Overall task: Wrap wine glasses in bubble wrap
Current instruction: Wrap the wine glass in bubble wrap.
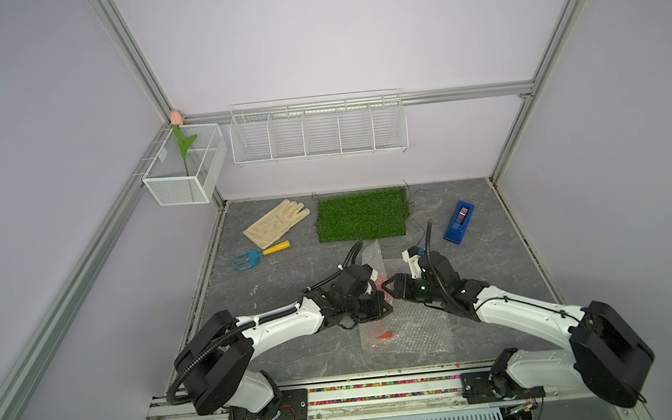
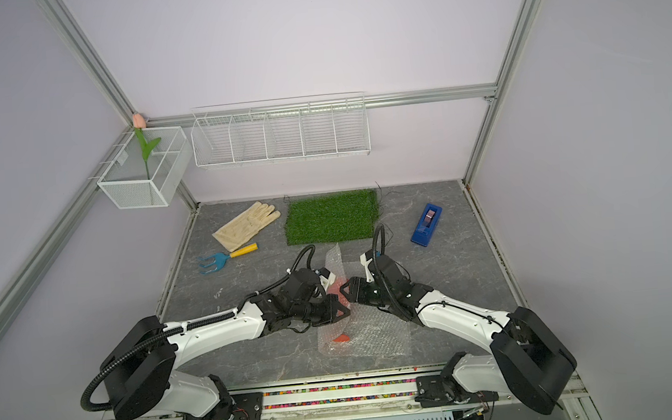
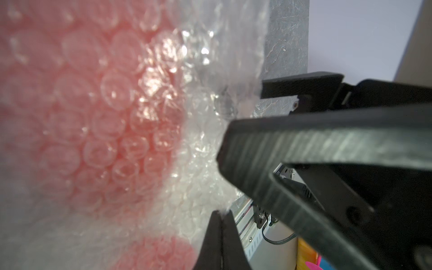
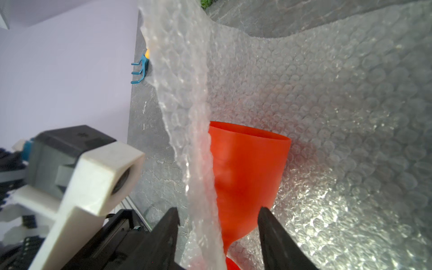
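The goblet (image 4: 247, 168) is hard to see from above. In both top views the two arms hide most of it, and only a small red bit peeks out near the front. In the left wrist view it is just a pink blur behind the bubbles. In the right wrist view its foot is cut off at the edge.

It is orange-red and you cannot see through it. The cup is wide at the rim and gets thin down to the stem. It lies on its side on the bubble wrap (image 1: 417, 331), in the middle of the grey surface (image 1: 290, 272), between the two hands. The wrap is clear and whitish with small round bubbles. One flap of it stands up along the cup.

The left hand (image 1: 389, 305) is closed tight and pinches the wrap. The right hand (image 4: 219, 212) has its fingers apart, one on each side of the goblet and flap, holding nothing.

There is one goblet and one wrap sheet. Farther back lie one glove (image 1: 276, 223), one small rake (image 1: 258, 256), one grass mat (image 1: 362, 214) and one blue tape holder (image 1: 459, 222).
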